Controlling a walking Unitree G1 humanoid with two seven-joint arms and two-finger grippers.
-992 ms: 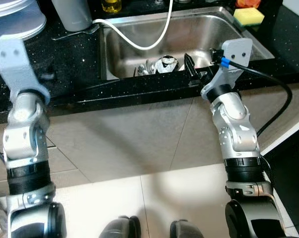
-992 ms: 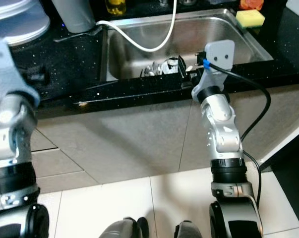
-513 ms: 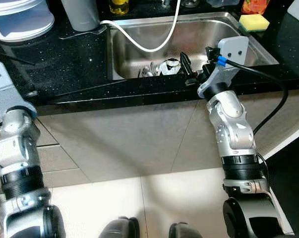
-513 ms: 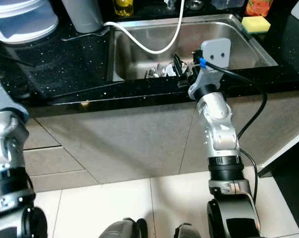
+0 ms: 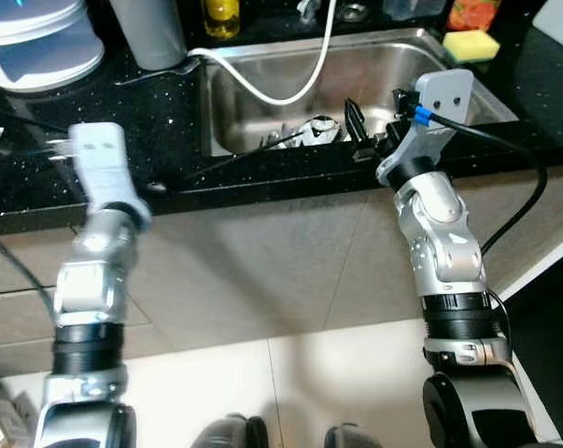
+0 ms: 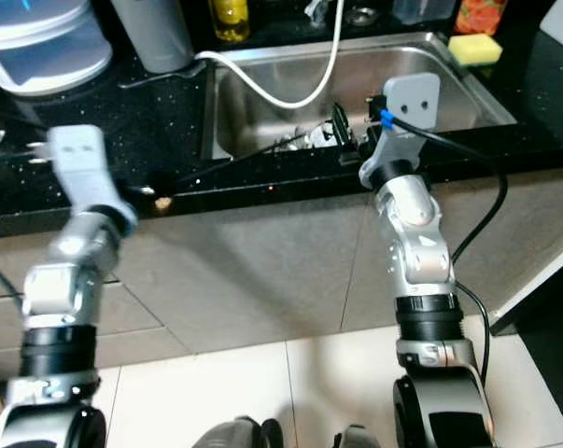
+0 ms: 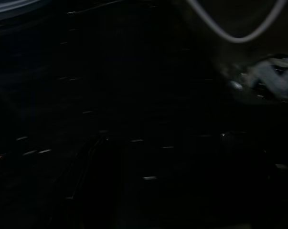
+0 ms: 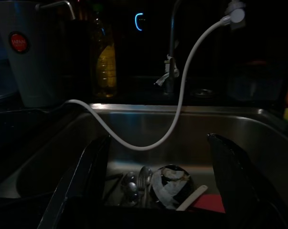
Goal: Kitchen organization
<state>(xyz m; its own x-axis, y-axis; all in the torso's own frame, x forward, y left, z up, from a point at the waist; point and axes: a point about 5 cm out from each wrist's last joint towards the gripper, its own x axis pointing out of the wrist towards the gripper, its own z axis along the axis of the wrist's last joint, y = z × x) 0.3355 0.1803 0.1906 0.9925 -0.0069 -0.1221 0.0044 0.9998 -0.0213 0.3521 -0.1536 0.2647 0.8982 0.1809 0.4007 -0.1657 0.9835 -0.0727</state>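
So the left arm (image 5: 99,191) swung down and in from the counter's left end, and its wrist ended up over the counter's front edge, just left of the sink (image 5: 262,103). The right gripper (image 5: 370,131) rose a bit over the sink's front rim. The head camera also shifted some.

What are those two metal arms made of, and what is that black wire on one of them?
Both arms are silver segments joined by black rings. The right arm carries a grey wrist plate, a blue clip and a black cable looping down its side. Its right pincer has two long black fingers. The left arm has a similar grey plate.
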